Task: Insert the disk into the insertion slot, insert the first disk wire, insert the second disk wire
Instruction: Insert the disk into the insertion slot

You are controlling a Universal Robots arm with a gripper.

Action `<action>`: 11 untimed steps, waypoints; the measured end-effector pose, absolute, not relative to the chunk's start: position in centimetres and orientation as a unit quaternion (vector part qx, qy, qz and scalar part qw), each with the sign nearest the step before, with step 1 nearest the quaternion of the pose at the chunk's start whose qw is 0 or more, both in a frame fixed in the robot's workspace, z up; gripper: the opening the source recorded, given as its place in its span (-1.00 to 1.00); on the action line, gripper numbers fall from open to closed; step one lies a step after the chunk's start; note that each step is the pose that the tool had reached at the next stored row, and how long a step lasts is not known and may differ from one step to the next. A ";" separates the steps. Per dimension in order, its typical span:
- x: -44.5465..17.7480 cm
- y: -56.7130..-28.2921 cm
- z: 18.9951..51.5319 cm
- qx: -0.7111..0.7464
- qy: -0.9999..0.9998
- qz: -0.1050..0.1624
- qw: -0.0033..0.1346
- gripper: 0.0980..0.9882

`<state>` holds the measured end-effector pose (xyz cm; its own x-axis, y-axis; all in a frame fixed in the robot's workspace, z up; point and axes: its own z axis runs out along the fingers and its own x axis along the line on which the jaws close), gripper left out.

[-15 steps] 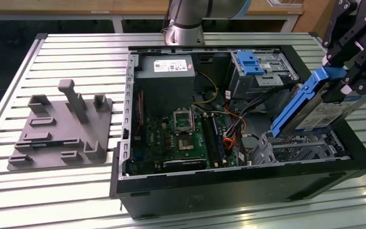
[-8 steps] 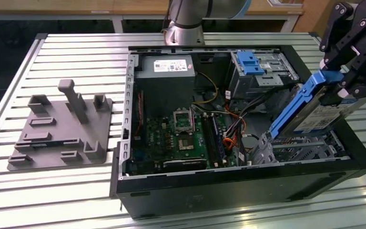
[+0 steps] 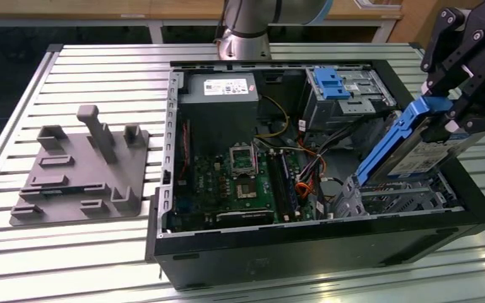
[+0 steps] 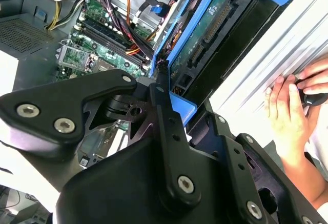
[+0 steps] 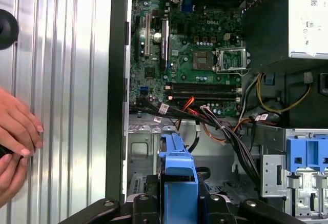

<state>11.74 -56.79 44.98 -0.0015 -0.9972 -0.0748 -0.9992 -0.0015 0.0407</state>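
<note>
My gripper is shut on the upper end of the disk, a silver drive in a bright blue carrier. The disk hangs steeply tilted over the near right corner of the open computer case. Its lower end is at the mouth of the insertion slot, a grey perforated bay. The first wrist view shows the blue carrier between the black fingers, with the bay beyond. The disk's green circuit-board side faces the second wrist view. Loose black and orange wires lie beside the bay.
A larger metal cage with a blue latch stands at the case's far right. The motherboard fills the middle. A grey fixture sits on the slatted table at the exterior view's left. A person's hands rest on the table beside the case.
</note>
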 end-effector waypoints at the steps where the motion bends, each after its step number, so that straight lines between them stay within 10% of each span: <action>1: 11.7 -56.8 44.9 -0.707 0.706 0.041 0.012 -0.40; 11: 11.7 -56.8 44.4 -0.709 0.704 0.041 0.012 -0.40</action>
<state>11.74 -56.82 44.42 0.0043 -0.9972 -0.0748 -0.9991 -0.0074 0.0407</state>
